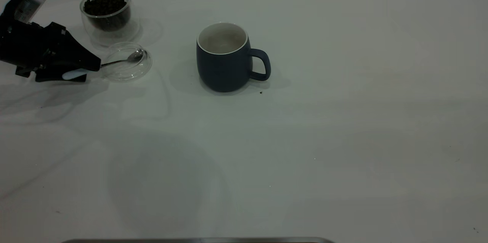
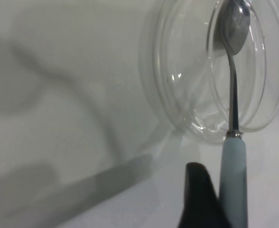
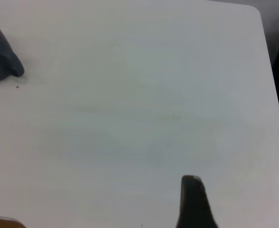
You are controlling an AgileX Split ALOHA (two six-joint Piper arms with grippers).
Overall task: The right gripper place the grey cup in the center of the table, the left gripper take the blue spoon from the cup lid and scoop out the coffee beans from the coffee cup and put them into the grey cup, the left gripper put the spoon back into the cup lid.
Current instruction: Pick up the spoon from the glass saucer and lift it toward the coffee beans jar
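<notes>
Left gripper point(image 1: 82, 70) at the handle of the blue spoon point(image 1: 114, 61), low on the table point(image 1: 343, 140).

Its fingers stood around the pale handle, though whether they were clenched I cannot tell. The spoon bowl lay in the cup lid point(image 1: 126, 61), the coffee cup point(image 1: 106, 14) just behind, the grey cup point(image 1: 225, 60) at the center. A weak pinch could tip the spoon or drag the light lid into the glass. The right gripper point(image 3: 194, 204) was far off.
</notes>
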